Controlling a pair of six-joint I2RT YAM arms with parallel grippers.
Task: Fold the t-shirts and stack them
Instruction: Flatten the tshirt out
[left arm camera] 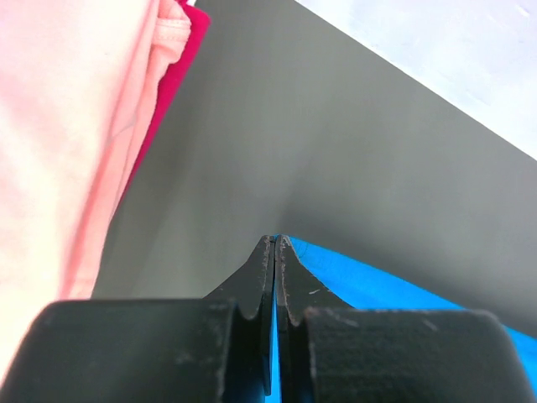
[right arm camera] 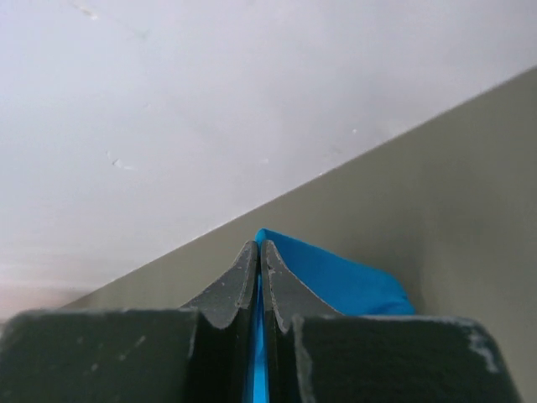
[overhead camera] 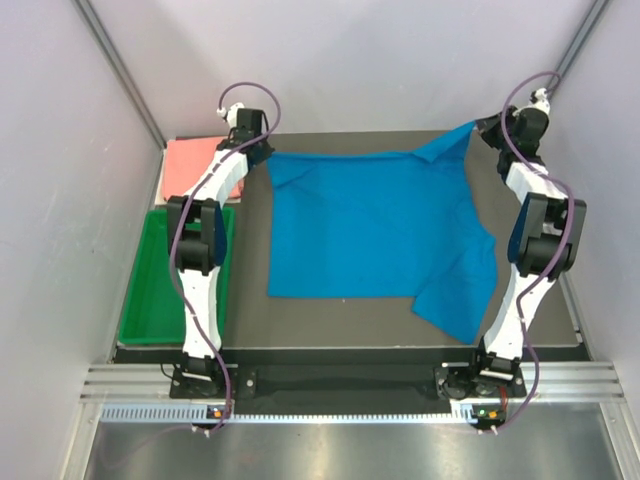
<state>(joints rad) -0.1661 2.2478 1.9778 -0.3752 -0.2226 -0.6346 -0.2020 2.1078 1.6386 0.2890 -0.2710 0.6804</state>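
Tray, green: sitting near left, beside the mat. Blue t-shirt: lying spread across dark mat, far corners being pinched by left gripper and right gripper, jaws pressed together on cloth. Pink t-shirt: resting far left, apparently folded. Step, judged: flattening or beginning first fold; next calling for a matched, taut pull.

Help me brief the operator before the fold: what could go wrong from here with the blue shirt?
1. The left pincer and right pincer hold the blue shirt only by its far corners, so the cloth could slip out if it is pulled taut.
2. Its near right corner lies rumpled, and a fold may trap creases.
3. The pink shirt sits close beside the left pincer and might get dragged.
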